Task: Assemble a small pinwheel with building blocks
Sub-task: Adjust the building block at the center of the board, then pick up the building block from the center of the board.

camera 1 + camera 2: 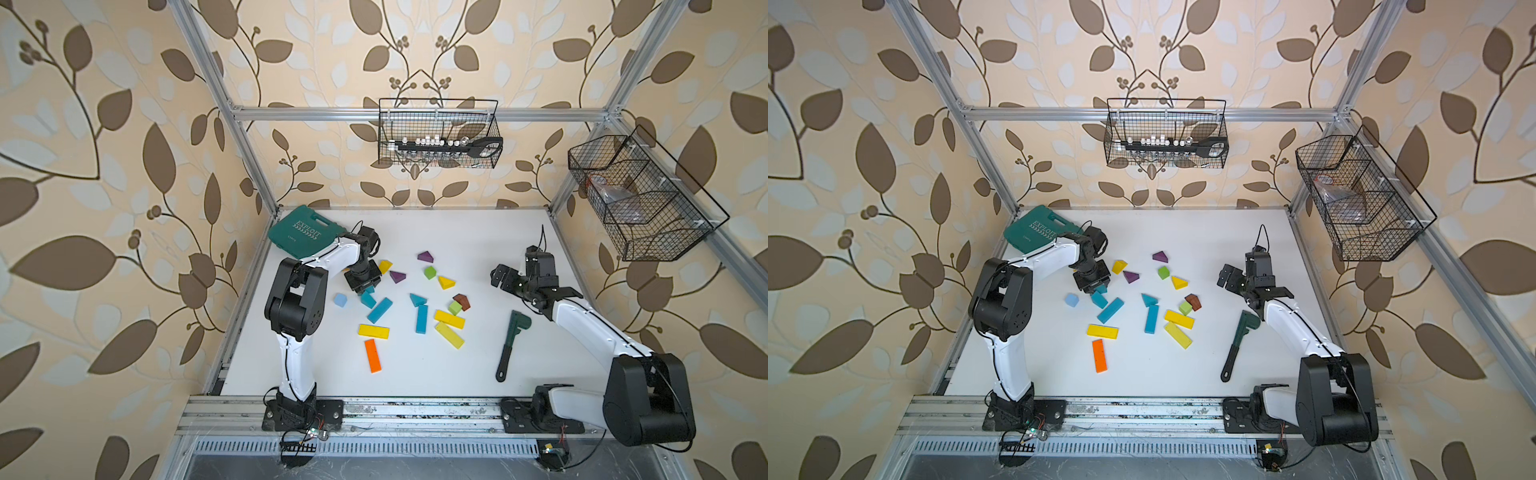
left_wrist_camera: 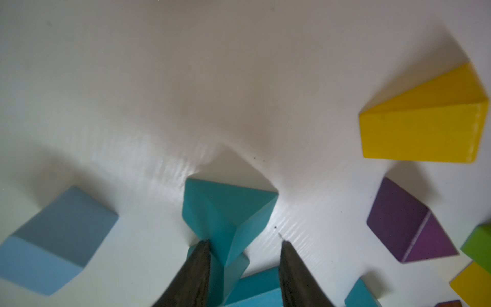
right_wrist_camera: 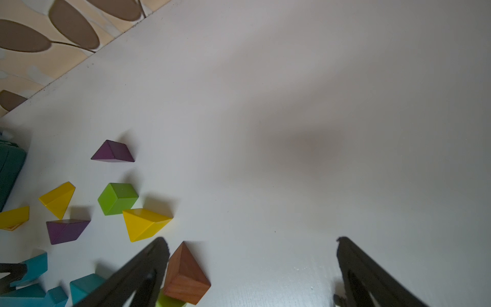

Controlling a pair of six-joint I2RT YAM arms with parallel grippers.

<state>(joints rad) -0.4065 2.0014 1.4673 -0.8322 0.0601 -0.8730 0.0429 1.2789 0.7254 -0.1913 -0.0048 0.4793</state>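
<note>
One finger (image 2: 196,265) of the left gripper (image 2: 244,243) is touching the teal wedge (image 2: 225,207), the other clear; centring before squeezing looks wise. Meanwhile the right gripper (image 3: 252,239) is hanging spread, empty.

Bare table (image 1: 478,241) beyond scattered blocks (image 1: 421,319), wrench (image 1: 508,348) alongside.

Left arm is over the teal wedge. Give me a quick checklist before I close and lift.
1. Teal wedge between the fingers of the left gripper: ok.
2. Both fingers touching it: not ok, table shows between one finger and the wedge.
3. Wedge free of the teal bar next to it: cannot tell.
4. Right gripper open, empty: ok.
5. Wrench apart from the nearest yellow bar: ok.
</note>
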